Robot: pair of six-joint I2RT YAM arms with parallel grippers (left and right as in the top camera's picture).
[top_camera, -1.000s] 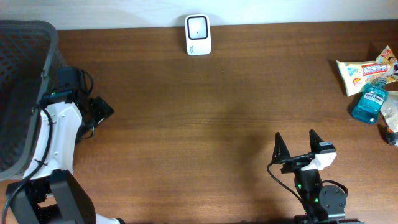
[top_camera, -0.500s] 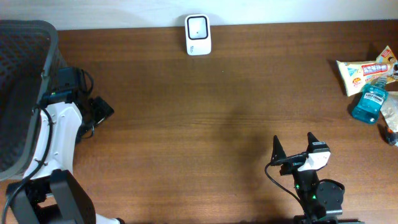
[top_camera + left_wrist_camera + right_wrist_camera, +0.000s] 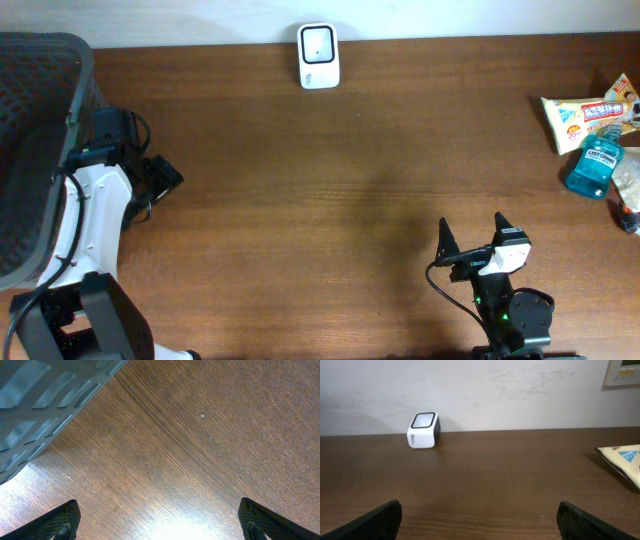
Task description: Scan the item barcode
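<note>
**Change.** Over the last second the right hand [image 3: 472,222] has shifted slightly left and toward the near edge of the counter [image 3: 330,180], then come to rest. The left hand [image 3: 160,178] has not moved. Nothing on the counter has been displaced.

**Hand state.** Both hands are released, fingers spread wide, and both are empty.

**Meaning for the task.** No item has been picked up yet, so the task appears to be at its start. The candidate items, a packet [image 3: 585,118] and a blue bottle [image 3: 597,165], lie at the right edge, well apart from either hand. The scanner [image 3: 319,56] stands at the far edge, centre. The right hand is the nearer one to the items.

**View differences.**
- Overhead: the only view that shows the bottle, both arms and the basket [image 3: 40,150] at the left together.
- Right wrist: shows the scanner [image 3: 424,430] from the side, close to the wall, and only a corner of the packet [image 3: 622,460].
- Left wrist: shows a basket corner [image 3: 45,405] and bare counter, with no item in view.
</note>
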